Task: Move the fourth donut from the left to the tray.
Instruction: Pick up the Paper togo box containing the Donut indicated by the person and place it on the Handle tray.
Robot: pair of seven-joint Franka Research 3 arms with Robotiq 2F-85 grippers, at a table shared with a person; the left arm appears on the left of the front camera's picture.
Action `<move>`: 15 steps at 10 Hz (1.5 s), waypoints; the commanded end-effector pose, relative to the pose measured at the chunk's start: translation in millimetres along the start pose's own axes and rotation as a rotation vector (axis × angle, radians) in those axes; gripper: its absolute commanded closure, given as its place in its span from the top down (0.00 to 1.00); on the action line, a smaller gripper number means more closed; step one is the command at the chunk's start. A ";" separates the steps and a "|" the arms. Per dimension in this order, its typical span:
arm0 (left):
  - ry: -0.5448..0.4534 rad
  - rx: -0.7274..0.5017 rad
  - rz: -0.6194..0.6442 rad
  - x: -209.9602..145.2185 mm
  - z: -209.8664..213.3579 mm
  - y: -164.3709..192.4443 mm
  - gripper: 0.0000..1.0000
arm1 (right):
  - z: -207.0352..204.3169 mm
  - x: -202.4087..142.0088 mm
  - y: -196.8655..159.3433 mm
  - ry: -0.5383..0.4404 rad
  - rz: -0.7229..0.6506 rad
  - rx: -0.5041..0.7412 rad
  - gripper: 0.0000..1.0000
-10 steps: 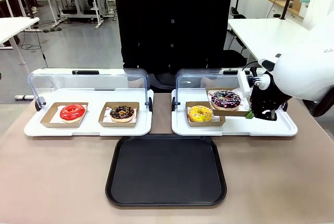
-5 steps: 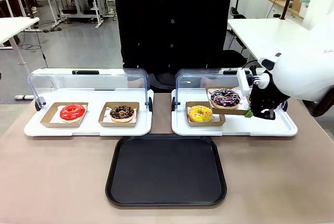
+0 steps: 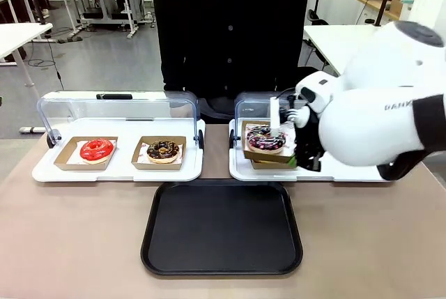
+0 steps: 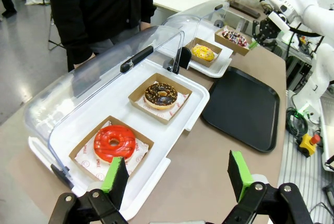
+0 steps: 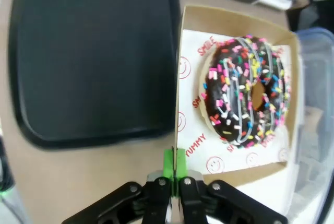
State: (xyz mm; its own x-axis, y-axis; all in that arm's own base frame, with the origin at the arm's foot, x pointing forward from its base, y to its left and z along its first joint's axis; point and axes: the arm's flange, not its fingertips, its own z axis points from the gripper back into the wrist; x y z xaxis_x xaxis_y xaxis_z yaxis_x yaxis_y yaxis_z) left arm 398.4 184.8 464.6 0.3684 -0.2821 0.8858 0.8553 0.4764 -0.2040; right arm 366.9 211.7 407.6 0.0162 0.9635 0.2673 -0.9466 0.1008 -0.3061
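Pinched green pads of the right tool clamp the rim of the brown cardboard holder, and the fourth donut rides in that holder, lifted clear of the white display tray at the far right of the counter. From the tool outward, the holder reaches toward the counter's middle, so the donut sits on the side of the grip that faces the black tray. In the right wrist view the dark surface of that tray lies just beside the holder's free edge, with no strip of bare counter between them. Judging from the front view, the holder hangs over the yellow donut's spot near the display tray's inner end, and the black tray lies toward the robot's edge of the counter and slightly toward its middle, so the carry should run that way and then down. The left tool stands wide open and empty near the counter's left end, well apart from the donut; the right arm is plainly the nearer one.
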 end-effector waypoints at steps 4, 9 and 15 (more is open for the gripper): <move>-0.009 -0.005 -0.019 0.2 0.6 -1.1 1.00 | -22.9 4.2 149.9 0.024 0.012 -0.005 0.02; -0.009 -0.005 -0.019 0.2 0.6 -1.1 1.00 | -40.3 8.5 192.7 0.031 0.053 0.014 0.02; -0.009 -0.005 -0.019 0.2 0.6 -1.1 1.00 | -58.9 -12.3 199.6 0.022 0.080 0.046 0.02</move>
State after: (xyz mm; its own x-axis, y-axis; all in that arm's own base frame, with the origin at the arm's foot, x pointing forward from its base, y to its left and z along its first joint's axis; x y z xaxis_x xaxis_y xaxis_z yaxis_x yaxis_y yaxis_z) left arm 398.4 184.8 464.6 0.3684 -0.2821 0.8858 0.8553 0.4764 -0.2040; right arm 278.1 343.2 324.3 -0.0461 0.9784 0.2015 -0.9696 0.0047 -0.2446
